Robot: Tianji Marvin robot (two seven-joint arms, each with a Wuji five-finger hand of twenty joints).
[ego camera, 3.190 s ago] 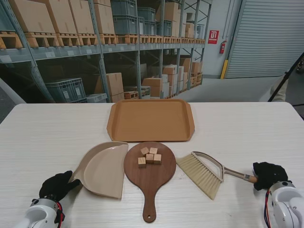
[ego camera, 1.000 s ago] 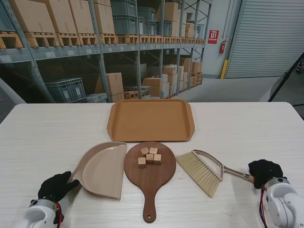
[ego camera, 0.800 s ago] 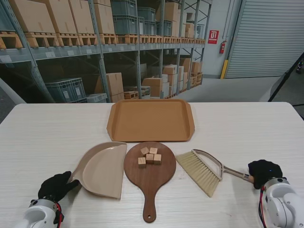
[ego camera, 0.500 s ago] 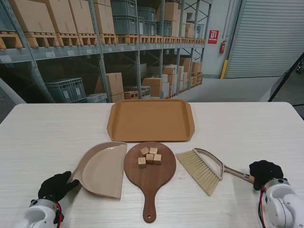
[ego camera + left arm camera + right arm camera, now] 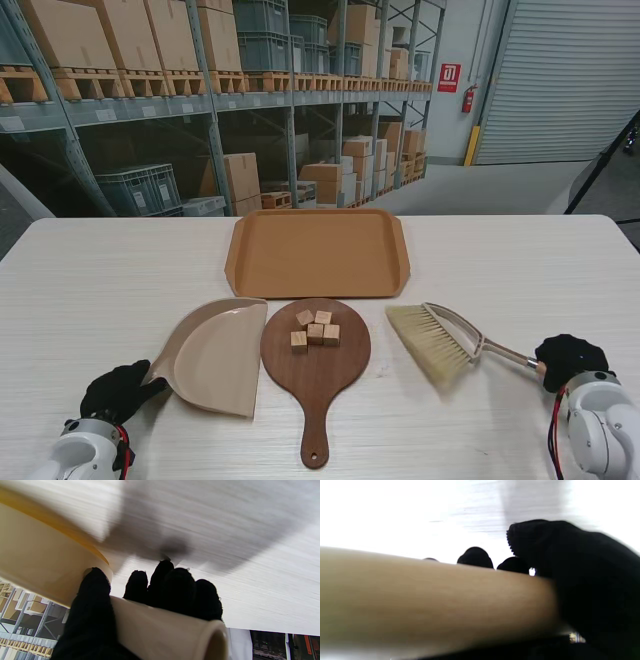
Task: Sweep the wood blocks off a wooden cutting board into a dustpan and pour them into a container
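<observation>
Several small wood blocks (image 5: 315, 330) lie on the round dark cutting board (image 5: 316, 360) at the table's middle. To its left rests the beige dustpan (image 5: 213, 355); my left hand (image 5: 118, 391), in a black glove, is shut on its tubular handle (image 5: 160, 630). On the right, my right hand (image 5: 570, 360) is shut on the wooden handle (image 5: 432, 597) of the brush (image 5: 437, 340), whose bristles hang tilted just off the table, right of the board. The tan tray (image 5: 317, 252) lies beyond the board.
The board's handle (image 5: 314, 440) points toward me. Warehouse shelving with boxes and crates stands behind the table's far edge (image 5: 320, 217). White table top stretches on both sides of the tray.
My right hand has lifted the brush and pulled it rightward, swinging its head up and away from the board. The left hand and the dustpan have stayed still.
</observation>
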